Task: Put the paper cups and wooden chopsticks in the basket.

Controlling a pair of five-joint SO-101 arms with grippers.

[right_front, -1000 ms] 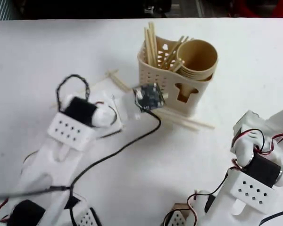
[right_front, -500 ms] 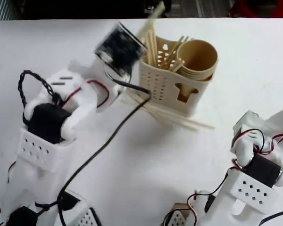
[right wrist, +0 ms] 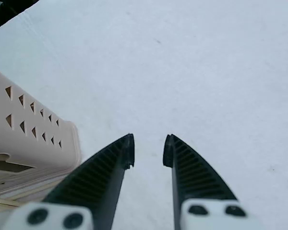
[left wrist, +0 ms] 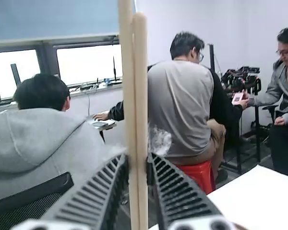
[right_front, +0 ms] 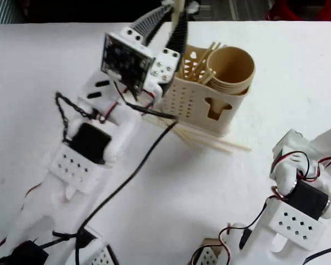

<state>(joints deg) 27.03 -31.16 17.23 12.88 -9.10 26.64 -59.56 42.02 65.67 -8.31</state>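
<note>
The cream plastic basket [right_front: 201, 96] stands at the table's far middle, with stacked paper cups [right_front: 230, 67] and several wooden chopsticks [right_front: 200, 62] inside. My left gripper [right_front: 168, 15] is raised over the basket's far left corner, shut on two upright chopsticks [left wrist: 134, 96] that stick up between its black fingers [left wrist: 175, 191]. More chopsticks [right_front: 212, 141] lie on the table against the basket's front. My right gripper [right wrist: 148, 152] hangs open and empty just above the bare table, off to the side of the basket [right wrist: 29, 134].
The right arm [right_front: 298, 193] is folded at the near right edge. The left arm's cable [right_front: 127, 182] trails across the table's middle. Bare white table [right_front: 276, 49] spreads right of the basket and at the far left.
The left arm lifted from the table in front of the basket and swung up and back, carrying the chopsticks to above the basket's far left corner. The right arm stayed still.
</note>
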